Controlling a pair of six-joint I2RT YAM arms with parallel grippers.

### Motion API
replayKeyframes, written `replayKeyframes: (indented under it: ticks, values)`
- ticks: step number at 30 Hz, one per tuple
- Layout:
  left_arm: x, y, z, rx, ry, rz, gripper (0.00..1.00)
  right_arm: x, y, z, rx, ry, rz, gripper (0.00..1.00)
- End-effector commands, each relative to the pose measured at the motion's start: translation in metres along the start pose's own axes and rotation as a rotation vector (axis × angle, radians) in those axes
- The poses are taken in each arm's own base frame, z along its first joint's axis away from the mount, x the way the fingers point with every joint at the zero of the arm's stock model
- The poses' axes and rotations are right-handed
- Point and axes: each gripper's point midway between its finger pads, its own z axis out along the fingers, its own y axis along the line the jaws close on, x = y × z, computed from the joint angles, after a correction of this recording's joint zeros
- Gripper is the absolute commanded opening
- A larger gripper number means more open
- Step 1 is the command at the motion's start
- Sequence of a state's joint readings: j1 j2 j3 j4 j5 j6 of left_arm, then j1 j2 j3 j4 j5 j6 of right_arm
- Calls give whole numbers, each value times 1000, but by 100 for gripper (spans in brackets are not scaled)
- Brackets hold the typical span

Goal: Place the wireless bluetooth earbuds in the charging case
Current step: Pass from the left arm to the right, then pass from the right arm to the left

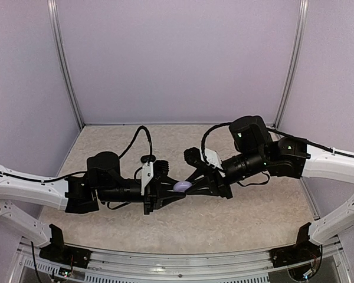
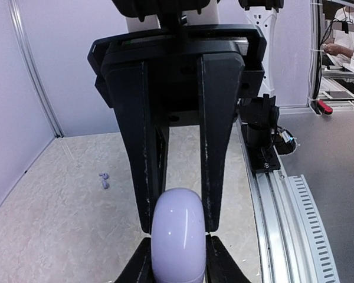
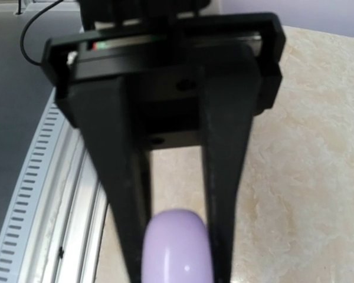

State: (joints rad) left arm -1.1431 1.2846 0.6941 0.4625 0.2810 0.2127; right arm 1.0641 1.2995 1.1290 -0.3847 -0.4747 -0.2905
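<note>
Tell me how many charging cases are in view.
1: the lavender charging case, gripped by both the left gripper and the right gripper, which meet around it. Others may be hidden.

Pale lavender walls (image 1: 177, 59) on three sides, aluminium posts (image 1: 65, 65) in the back corners, soft even light, beige marbled worktop (image 1: 224, 224) underneath, slotted metal rail (image 2: 310, 230) along its near edge.

White arms (image 1: 29, 187), black fingers (image 2: 135, 147)

Glossy lavender charging case (image 2: 177, 242), lavender earbud (image 2: 104, 180), beige marbled table (image 2: 59, 236) (faint tan veining), plain lilac walls (image 1: 177, 59).
</note>
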Motion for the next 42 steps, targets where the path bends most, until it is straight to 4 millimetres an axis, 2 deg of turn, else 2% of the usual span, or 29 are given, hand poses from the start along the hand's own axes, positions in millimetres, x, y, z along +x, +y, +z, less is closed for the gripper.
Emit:
replayKeyframes:
  ticks: [1, 6, 9, 13, 24, 28, 42]
  values:
    - [-13, 5, -4, -34, -56, 16, 34, -20, 0, -5, 16, -48, -8, 9]
    - [-15, 6, -8, -47, -75, 10, 45, -34, -1, -17, 50, -117, -27, 7]
    - [-14, 6, -7, -46, -75, 6, 44, -42, -1, -25, 71, -152, -39, 7]
    - [-16, 8, -6, -49, -80, -1, 39, -43, -1, -26, 71, -156, -35, 7]
    - [-32, 11, -11, -65, -135, -16, 44, -38, 4, -18, 28, -155, -20, 6]
    - [-39, 9, -15, -55, -179, -26, 40, -37, 2, -16, 38, -155, -15, 6]
    - [-38, 6, -13, -37, -190, -48, 29, -37, -1, -17, 57, -161, -19, 6]
